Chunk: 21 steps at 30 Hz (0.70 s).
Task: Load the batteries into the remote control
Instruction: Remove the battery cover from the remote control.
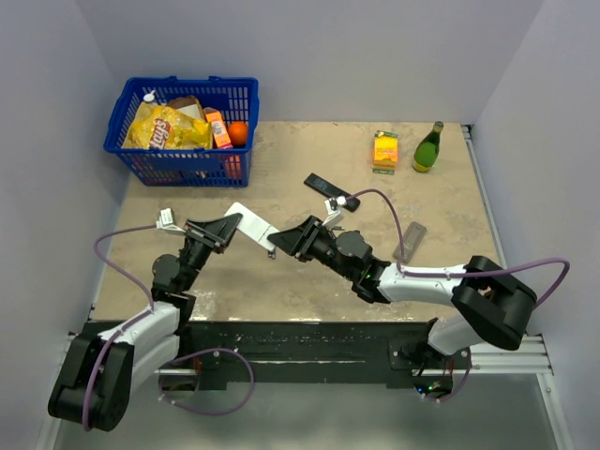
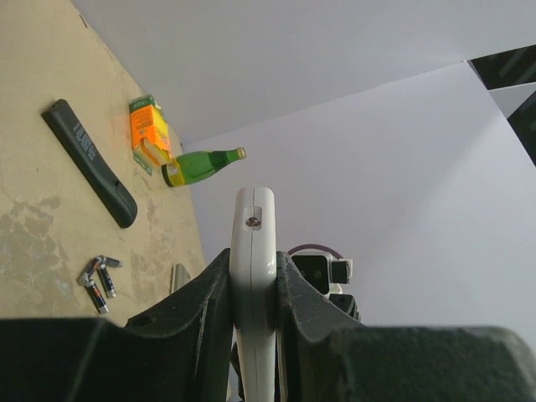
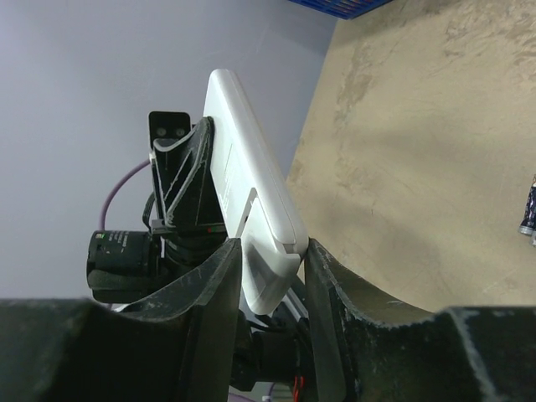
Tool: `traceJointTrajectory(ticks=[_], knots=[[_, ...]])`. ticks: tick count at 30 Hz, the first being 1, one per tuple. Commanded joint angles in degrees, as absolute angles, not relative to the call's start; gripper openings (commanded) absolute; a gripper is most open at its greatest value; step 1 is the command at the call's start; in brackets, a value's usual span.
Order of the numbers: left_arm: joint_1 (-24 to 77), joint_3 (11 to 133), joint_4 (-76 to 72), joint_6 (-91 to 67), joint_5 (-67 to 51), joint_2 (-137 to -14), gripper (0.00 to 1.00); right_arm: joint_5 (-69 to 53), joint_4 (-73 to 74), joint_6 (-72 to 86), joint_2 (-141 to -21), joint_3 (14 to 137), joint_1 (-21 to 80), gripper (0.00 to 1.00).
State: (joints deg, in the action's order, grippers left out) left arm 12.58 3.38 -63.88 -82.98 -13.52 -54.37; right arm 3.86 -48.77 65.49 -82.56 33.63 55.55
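Remote [image 1: 251, 225] lengthwise left-to-right between left jaws and right jaws

L fingers [image 2: 213, 293] on white remote [image 2: 253, 243] — batteries [image 2: 99, 280] loose on table [image 2: 42, 209]

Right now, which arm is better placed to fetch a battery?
Probably the right. The left gripper is clamped on the white remote, holding it up. The right gripper sits around the remote's other end and could let go, and the batteries lie nearer it.
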Motion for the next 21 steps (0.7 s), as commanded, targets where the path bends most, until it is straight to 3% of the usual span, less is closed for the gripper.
traceJointTrajectory(ticks=[1, 21], knots=[[12.9, 0.4, -67.1, -82.9, -13.2, -55.1, 0.00, 6.2, -51.6, 66.7, -82.0, 35.6, 55.8, 0.41], [12.9, 0.2, -70.8, -83.5, -11.5, -57.2, 0.00, 7.6, -50.6, 68.1, -80.4, 33.1, 55.7, 0.40]])
